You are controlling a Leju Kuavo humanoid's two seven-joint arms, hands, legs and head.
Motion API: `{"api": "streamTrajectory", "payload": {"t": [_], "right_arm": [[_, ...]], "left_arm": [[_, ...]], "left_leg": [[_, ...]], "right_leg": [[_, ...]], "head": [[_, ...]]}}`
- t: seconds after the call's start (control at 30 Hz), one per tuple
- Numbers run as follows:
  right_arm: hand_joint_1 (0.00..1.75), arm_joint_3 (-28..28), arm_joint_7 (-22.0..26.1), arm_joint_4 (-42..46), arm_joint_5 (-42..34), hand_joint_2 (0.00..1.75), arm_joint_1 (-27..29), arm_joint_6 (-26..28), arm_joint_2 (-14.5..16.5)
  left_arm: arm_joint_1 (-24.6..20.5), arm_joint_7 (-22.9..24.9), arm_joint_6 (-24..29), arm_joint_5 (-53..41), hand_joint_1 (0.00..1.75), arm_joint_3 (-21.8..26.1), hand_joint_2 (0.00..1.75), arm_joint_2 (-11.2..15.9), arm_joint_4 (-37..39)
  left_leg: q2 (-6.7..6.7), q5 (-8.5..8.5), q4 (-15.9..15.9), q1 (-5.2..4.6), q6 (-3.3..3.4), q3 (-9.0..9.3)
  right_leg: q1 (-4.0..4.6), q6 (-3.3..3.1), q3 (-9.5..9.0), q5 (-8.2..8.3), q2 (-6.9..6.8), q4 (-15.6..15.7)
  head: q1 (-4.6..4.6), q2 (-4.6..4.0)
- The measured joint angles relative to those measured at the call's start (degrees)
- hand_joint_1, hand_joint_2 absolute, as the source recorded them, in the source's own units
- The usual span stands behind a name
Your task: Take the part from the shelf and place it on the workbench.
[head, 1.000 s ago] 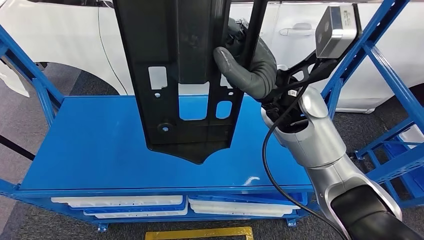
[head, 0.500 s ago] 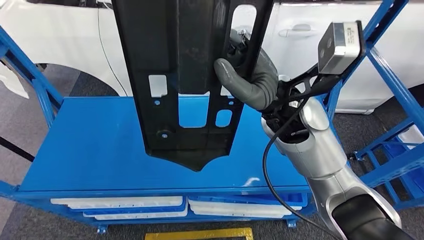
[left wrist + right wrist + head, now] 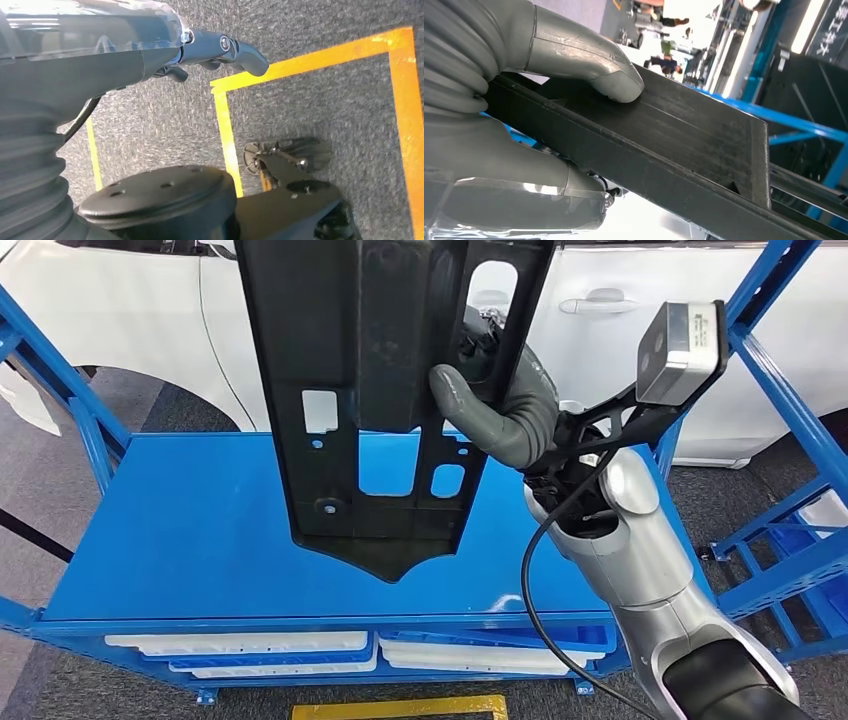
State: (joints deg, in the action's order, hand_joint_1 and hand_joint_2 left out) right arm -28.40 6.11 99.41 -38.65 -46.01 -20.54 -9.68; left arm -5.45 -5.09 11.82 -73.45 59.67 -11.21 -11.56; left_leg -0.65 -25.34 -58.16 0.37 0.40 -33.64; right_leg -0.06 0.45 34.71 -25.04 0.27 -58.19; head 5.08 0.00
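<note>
a: while the right hand [image 3: 500, 405] is gripping the part [image 3: 375, 400], where is that part sitting relative to the workbench [image 3: 180, 540]?

b: the part, a long black panel with cut-out windows, is hanging upright above the blue workbench, its pointed lower end hovering over the middle of the top and not touching it. the upper end is running out of the head view.

a: how are the fingers lying?

b: the thick grey thumb [image 3: 589, 60] is pressing on the part's flat face, and the other fingers are wrapping behind its edge, so the hand is clamping the panel at the side away from the workbench's left end.

a: and the left hand [image 3: 220, 50]?

b: it is hanging over grey carpet crossed by yellow floor tape [image 3: 225, 135]. its dark fingers [image 3: 247, 52] are lying loosely curled, close together, with nothing between them.

a: what else is standing around the workbench?

b: a white car [image 3: 600, 310] is standing behind it, blue shelf frames [image 3: 790, 410] are rising at both ends, and white trays [image 3: 240, 645] are lying on the level beneath its top.
</note>
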Motion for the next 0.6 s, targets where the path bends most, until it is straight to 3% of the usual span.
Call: {"api": "streamTrajectory", "payload": {"t": [0.1, 0.2, 0.23, 0.27, 0.3, 0.4, 0.47, 0.53, 0.6], "right_arm": [[1.75, 0.82, 0.5, 0.28, 0.12, 1.75, 0.77, 0.08, -0.26], [1.75, 1.24, 0.97, 0.35, 0.04, 1.75, 1.53, -0.03, -0.6], [1.75, 1.26, 0.98, 0.35, 0.04, 1.75, 1.88, -0.04, -0.71], [1.75, 1.26, 0.97, 0.35, 0.05, 1.75, 2.18, -0.04, -0.8], [1.75, 1.27, 0.98, 0.35, 0.04, 1.75, 2.36, -0.05, -0.87], [1.75, 1.4, 1.21, 0.34, 0.05, 1.75, 2.34, -0.07, -0.98], [1.75, 1.52, 1.39, 0.34, 0.08, 1.75, 2.32, -0.08, -1.05], [1.75, 1.59, 1.45, 0.33, 0.11, 1.75, 2.32, -0.07, -1.1], [1.75, 1.66, 1.55, 0.33, 0.12, 1.75, 2.25, -0.07, -1.14]], "left_arm": [[-0.05, 0.04, -0.64, -0.31, 0.0, -0.13, 1.75, 0.03, 0.0], [-0.19, 0.03, -0.81, -0.32, 0.0, -0.15, 1.75, 0.05, 0.0], [-0.29, 0.03, -0.89, -0.31, 0.0, -0.15, 1.75, 0.06, 0.0], [-0.4, 0.03, -0.98, -0.31, 0.0, -0.16, 1.75, 0.07, 0.0], [-0.49, 0.05, -1.09, -0.32, 0.0, -0.16, 1.75, 0.08, 0.0], [-0.47, 0.25, -1.37, -0.34, 0.0, -0.17, 1.75, 0.12, 0.0], [-0.47, 0.36, -1.48, -0.34, 0.0, -0.18, 1.75, 0.13, 0.0], [-0.46, 0.39, -1.66, -0.32, 0.0, -0.18, 1.75, 0.11, 0.01], [-0.45, 0.39, -1.89, -0.26, 0.0, -0.18, 1.75, 0.08, 0.01]], "left_leg": [[0.21, -1.38, -1.65, -0.04, -0.87, -0.66], [0.31, -6.63, -11.99, -0.02, -1.26, -5.21], [0.31, -7.68, -15.22, -0.01, -1.31, -6.66], [0.32, -7.63, -16.55, -0.01, -1.31, -7.26], [0.32, -6.49, -15.66, 0.0, -1.27, -6.8], [0.34, -0.95, -5.16, -0.02, -0.85, -1.93], [0.27, 0.01, -1.36, -0.12, -0.39, -0.4], [0.11, 0.01, -0.93, -0.13, 0.18, -0.49], [0.12, 0.49, -0.62, 0.04, 0.89, -0.7]], "right_leg": [[-0.38, -0.99, -0.4, 0.39, -0.14, 0.81], [-0.35, -1.5, -0.62, 0.38, -0.28, 1.03], [-0.28, -1.55, -0.63, 0.34, -0.3, 0.99], [-0.25, -1.58, -0.66, 0.3, -0.3, 0.92], [-0.24, -1.58, -0.69, 0.24, -0.28, 0.82], [-0.11, -1.25, -0.66, -0.08, -0.06, 0.16], [0.1, -0.74, -0.17, -0.06, 0.0, -0.37], [0.19, -0.21, 0.24, 0.12, -0.09, -0.5], [0.05, 0.41, 0.74, -1.22, -0.16, -1.64]], "head": [[0.0, 0.0], [0.0, 0.0], [0.0, 0.0], [0.0, 0.0], [0.0, 0.0], [-0.01, 0.0], [0.0, 0.0], [0.0, 0.0], [-0.01, 0.0]]}}
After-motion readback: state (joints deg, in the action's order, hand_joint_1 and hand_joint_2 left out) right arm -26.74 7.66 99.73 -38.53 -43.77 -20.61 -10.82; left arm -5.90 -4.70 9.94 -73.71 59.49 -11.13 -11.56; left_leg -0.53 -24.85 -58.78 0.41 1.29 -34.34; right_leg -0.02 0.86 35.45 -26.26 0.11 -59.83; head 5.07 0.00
